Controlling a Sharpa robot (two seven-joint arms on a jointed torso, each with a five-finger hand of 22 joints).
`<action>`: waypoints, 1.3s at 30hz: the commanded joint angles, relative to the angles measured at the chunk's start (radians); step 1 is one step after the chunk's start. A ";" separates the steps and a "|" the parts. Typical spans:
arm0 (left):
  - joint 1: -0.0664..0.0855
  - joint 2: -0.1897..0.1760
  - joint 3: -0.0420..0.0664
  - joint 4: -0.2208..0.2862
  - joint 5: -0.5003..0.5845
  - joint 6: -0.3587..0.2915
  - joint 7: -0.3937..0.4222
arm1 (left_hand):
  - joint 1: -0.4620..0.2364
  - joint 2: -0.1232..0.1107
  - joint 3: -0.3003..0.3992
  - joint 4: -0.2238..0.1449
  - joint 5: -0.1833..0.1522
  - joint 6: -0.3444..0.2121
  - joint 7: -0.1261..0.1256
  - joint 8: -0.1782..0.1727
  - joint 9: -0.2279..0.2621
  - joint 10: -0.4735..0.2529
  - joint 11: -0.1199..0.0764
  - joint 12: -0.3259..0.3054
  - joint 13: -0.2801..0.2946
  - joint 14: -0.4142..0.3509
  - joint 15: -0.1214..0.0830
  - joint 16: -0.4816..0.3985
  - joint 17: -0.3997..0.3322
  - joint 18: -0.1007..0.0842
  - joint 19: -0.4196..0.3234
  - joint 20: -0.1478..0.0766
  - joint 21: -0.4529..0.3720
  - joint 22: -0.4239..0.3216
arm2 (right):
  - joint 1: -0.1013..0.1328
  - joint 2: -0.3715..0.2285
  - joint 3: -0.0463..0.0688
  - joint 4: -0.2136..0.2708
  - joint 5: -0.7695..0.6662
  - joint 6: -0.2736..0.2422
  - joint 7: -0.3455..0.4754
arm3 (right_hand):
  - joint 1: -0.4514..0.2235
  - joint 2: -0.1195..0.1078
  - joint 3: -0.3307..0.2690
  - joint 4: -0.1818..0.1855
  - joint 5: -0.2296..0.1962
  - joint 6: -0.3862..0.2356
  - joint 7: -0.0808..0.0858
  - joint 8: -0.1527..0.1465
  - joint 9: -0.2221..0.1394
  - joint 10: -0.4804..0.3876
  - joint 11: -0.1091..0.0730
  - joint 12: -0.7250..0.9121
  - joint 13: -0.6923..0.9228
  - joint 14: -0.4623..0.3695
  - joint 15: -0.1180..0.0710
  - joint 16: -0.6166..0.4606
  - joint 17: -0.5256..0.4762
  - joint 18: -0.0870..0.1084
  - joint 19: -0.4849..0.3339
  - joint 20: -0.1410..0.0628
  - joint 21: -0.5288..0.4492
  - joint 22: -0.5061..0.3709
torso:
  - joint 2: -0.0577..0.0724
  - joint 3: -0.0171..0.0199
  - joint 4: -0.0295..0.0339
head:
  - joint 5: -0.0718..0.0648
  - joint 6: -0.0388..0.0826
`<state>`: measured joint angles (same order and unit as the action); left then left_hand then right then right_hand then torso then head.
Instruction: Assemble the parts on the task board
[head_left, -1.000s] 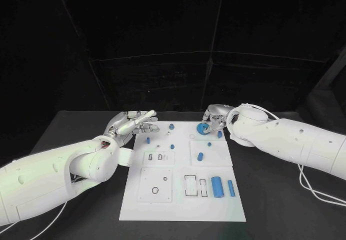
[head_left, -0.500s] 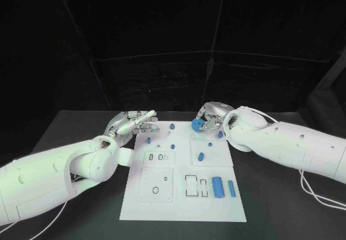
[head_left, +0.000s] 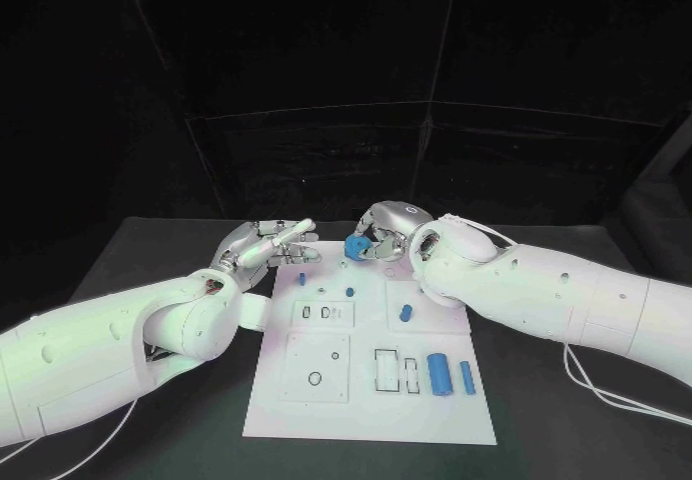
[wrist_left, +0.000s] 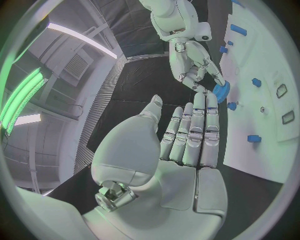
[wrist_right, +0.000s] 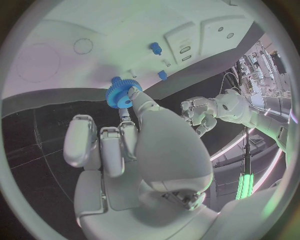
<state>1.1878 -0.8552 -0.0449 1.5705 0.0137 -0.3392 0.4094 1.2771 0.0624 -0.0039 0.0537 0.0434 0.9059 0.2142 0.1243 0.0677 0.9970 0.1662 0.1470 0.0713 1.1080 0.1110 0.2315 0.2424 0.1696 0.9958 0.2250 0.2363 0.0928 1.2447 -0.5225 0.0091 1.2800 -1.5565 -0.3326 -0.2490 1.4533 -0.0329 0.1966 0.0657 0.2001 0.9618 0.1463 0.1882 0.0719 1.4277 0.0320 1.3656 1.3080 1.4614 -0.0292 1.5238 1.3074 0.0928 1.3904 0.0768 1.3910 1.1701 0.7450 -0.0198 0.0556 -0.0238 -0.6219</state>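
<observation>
Right hand (head_left: 378, 240) pinches blue gear (head_left: 355, 246) at fingertips (teeth left exposed, likely for meshing), above far edge of board (head_left: 368, 420). Left hand (head_left: 271, 247) holds nothing, fingers straight, beside board's far-left corner.

White arms (cabled), silver robot hand (head_left: 378, 238).

The right robot hand (head_left: 372, 240) pinches a small blue gear (wrist_right: 119, 93) at its fingertips, the other fingers curled in beneath — its white arm reaching in across the scene. The left robot hand (head_left: 268, 245) holds nothing, fingers extended side by side, thumb apart.
</observation>
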 joint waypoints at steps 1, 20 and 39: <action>0.002 0.001 0.001 0.001 -0.004 0.010 0.004 | 0.001 0.008 -0.005 0.001 0.005 -0.005 0.000 -0.005 -0.001 -0.005 0.000 -0.005 -0.001 0.005 0.003 -0.005 0.001 0.013 0.007 -0.002 -0.003 -0.001 | -0.001 0.023 -0.003 -0.023 -0.017 0.000 0.008 | -0.011 0.003 0.013 0.007 -0.002 0.066 -0.021 -0.005 0.003 0.000 0.007 0.001 0.051 0.088 -0.005 0.001 0.164 -0.014 0.005 -0.004 0.005 0.000 | 0.000 0.0003 -0.0012 | 0.006 -0.002; 0.002 0.009 0.001 -0.006 -0.004 0.013 0.005 | 0.001 0.008 -0.005 0.001 0.005 -0.005 0.000 -0.005 -0.001 -0.005 0.000 -0.005 -0.001 0.005 0.003 -0.005 0.001 0.013 0.007 -0.002 -0.003 -0.001 | -0.030 0.111 -0.009 -0.108 -0.017 0.073 0.028 | -0.022 -0.006 0.024 0.007 -0.002 0.060 -0.018 -0.014 0.000 -0.002 0.009 -0.002 0.049 0.088 -0.003 0.001 0.163 -0.015 0.006 -0.003 0.006 0.003 | 0.001 0.0033 -0.0048 | 0.013 -0.007; 0.002 0.011 0.001 -0.010 -0.004 0.014 0.003 | 0.001 0.009 -0.005 0.001 0.005 -0.005 -0.001 -0.006 -0.001 -0.005 -0.001 -0.005 -0.001 0.005 0.003 -0.006 0.002 0.013 0.008 -0.002 -0.004 -0.002 | -0.030 0.125 -0.009 -0.122 -0.006 0.091 0.028 | -0.149 -0.077 -0.033 0.066 -0.050 -0.046 0.011 -0.087 -0.008 -0.030 0.037 -0.035 0.021 0.088 0.020 0.002 0.166 -0.015 0.004 0.018 0.007 0.004 | 0.000 0.0023 -0.0049 | 0.013 -0.011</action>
<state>1.1881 -0.8457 -0.0447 1.5602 0.0136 -0.3373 0.4085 1.2773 0.0622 -0.0038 0.0538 0.0434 0.9059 0.2142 0.1243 0.0677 0.9970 0.1662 0.1470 0.0716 1.1080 0.1110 0.2315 0.2434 0.1696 0.9958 0.2251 0.2363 0.0922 1.2130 -0.3974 -0.0001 1.1581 -1.5652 -0.2583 -0.2229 1.3082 -0.1043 0.1682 0.1314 0.1583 0.9261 0.1558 0.1072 0.0658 1.4000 0.0669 1.3346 1.3076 1.4668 -0.0160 1.5238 1.3079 0.0929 1.3955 0.0892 1.3952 1.1752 0.7457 -0.0171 0.0507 -0.0119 -0.6322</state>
